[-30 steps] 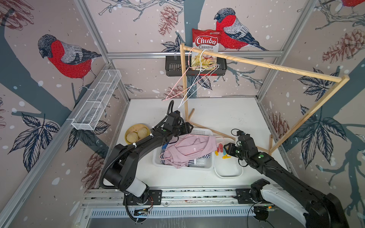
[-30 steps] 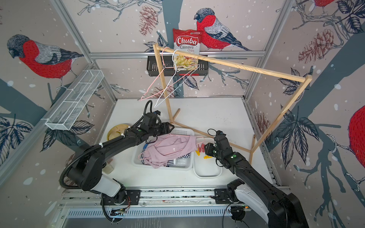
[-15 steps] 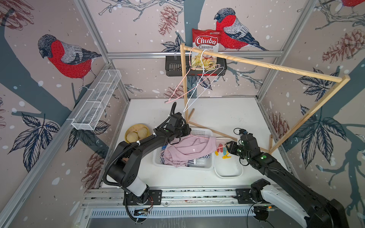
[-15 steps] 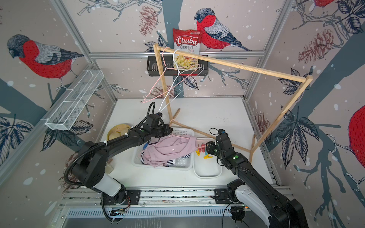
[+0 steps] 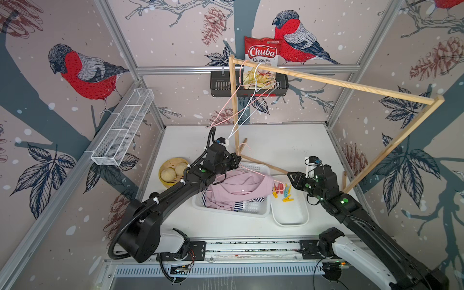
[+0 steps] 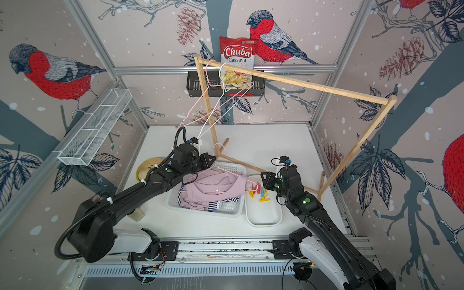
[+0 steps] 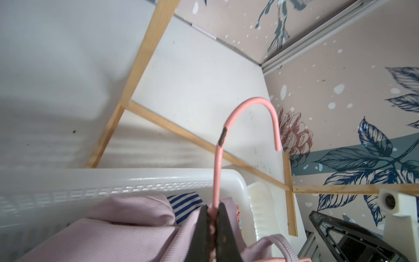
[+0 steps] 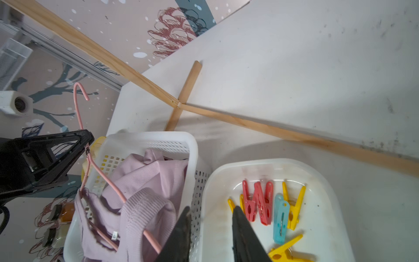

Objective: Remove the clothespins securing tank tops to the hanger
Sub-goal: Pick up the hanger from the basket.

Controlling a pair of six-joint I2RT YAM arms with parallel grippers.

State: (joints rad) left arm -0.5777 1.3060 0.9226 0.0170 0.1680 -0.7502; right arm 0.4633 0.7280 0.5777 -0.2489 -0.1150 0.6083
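The left gripper [image 7: 212, 207] clamps the pink hanger [image 7: 215, 172] by its neck — mauve tank top [image 7: 127, 226] bunched just beneath. The right gripper [image 8: 210, 208] hangs parted and empty, clothespins [image 8: 258, 202] loose in the tray [image 8: 317, 226] beside it.

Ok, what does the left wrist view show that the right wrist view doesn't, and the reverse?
Left wrist only: the striped top peeking out by the mauve top, plus a close look at the left pincer shut on the pink hanger at its neck. Right wrist only: the clothespins seen clearly, red, teal and yellow, loose in the white tray, with the right pincer open near it. Both: the hanger, the mauve top, the white basket, the tray and the wooden rack.
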